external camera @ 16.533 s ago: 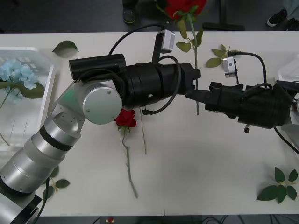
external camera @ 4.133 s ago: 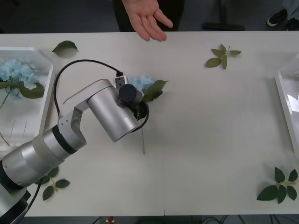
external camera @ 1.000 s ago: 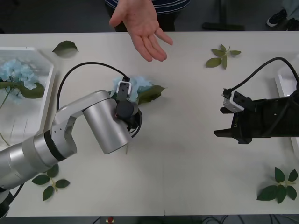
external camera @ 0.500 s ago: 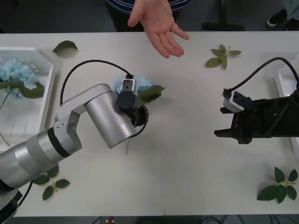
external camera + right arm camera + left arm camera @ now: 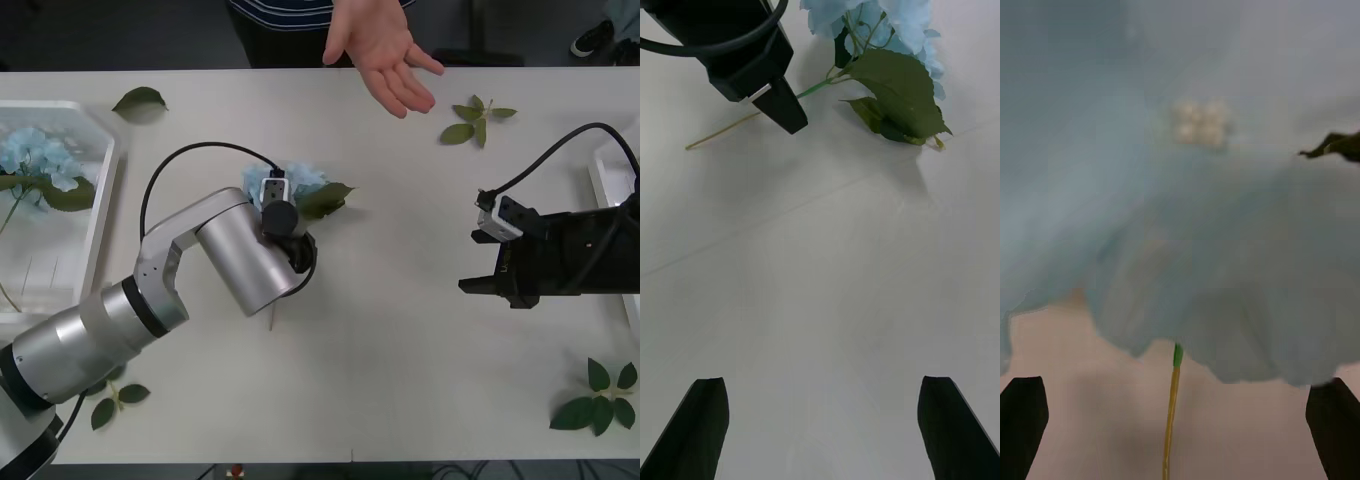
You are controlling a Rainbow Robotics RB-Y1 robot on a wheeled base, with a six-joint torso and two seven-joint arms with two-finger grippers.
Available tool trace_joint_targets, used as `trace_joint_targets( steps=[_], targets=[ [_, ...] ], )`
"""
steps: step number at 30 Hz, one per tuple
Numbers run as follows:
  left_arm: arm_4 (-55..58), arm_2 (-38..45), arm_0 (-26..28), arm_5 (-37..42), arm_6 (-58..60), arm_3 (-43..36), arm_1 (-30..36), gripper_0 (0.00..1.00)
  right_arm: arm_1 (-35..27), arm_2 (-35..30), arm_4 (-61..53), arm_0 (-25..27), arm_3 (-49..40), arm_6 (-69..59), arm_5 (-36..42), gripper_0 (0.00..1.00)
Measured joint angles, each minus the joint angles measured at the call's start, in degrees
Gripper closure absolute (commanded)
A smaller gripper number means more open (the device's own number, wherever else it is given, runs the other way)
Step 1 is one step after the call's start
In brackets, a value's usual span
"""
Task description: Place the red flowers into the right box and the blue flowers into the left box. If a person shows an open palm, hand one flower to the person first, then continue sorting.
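The left gripper [image 5: 1176, 420] is held apart around the thin stem of the blue flower [image 5: 298, 186], just under the bloom. If it is closed off-centre, the stem can slip out, and the open palm [image 5: 385, 45] beyond stays unserved. The right gripper [image 5: 480, 287] is also apart, far from the flower.

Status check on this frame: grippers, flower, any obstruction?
Left gripper open, straddling the blue flower stem. Right gripper open, idle mid-table. Open palm waiting at the far edge. Nothing in the way.
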Motion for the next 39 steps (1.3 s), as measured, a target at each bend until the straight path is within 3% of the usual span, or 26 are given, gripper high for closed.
trace_joint_targets(
  steps=[20,21,23,24,30,35,39],
  targets=[
    [-2.7,-0.4,0.0,-0.2,0.0,5.4,-2.4,0.0,0.0,0.0,0.0,0.0,0.0,0.0,0.0,0.26],
    [-2.7,-0.4,0.0,-0.2,0.0,5.5,-2.6,0.08,0.0,0.0,0.0,0.0,0.0,0.0,0.0,0.27],
    [-2.7,-0.4,0.0,-0.2,0.0,5.5,-2.8,0.47,0.0,0.0,0.0,0.0,0.0,0.0,0.0,0.27],
    [-2.7,-0.4,0.0,-0.2,-0.1,5.5,-2.8,0.54,0.0,0.0,0.0,0.0,0.0,0.0,0.0,0.27],
    [-2.7,-0.4,0.0,-0.2,-0.9,5.5,-2.8,0.77,0.0,0.0,0.0,0.0,0.0,0.0,0.0,0.27],
    [-2.8,-0.4,0.0,-0.2,-1.6,5.5,-2.8,0.88,0.0,0.0,0.0,0.0,0.0,0.0,0.0,0.27],
    [-3.0,-0.4,0.0,-0.2,-2.3,5.5,-2.8,0.9,0.0,0.0,0.0,0.0,0.0,0.0,0.0,0.27]
  ],
)
